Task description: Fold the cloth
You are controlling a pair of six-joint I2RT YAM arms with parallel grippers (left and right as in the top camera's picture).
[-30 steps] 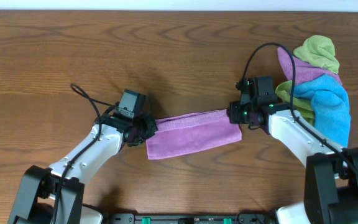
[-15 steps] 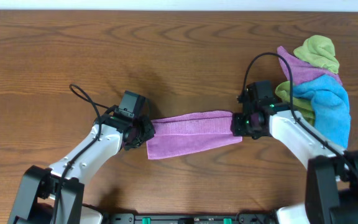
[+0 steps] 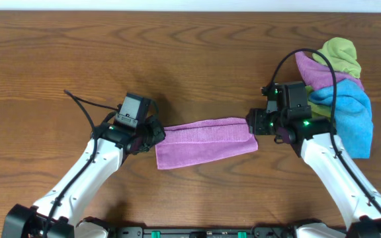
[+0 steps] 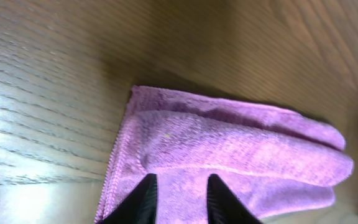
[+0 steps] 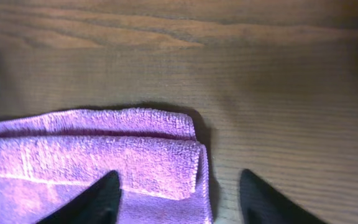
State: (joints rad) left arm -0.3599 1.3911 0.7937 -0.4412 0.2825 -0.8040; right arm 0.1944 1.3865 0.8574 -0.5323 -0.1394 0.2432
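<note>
Left gripper hovers at the left end of the lilac cloth, jaws slightly parted over the nap and pinching nothing. The cloth lies mid-table on the wooden table, doubled into a long strip between the arms. Right gripper straddles its right edge with jaws spread wide and empty, heap of cloths just behind. Likely light, limp and grippy; best pinched through both layers at the short-end corners, or it will sag and unfold.
</note>
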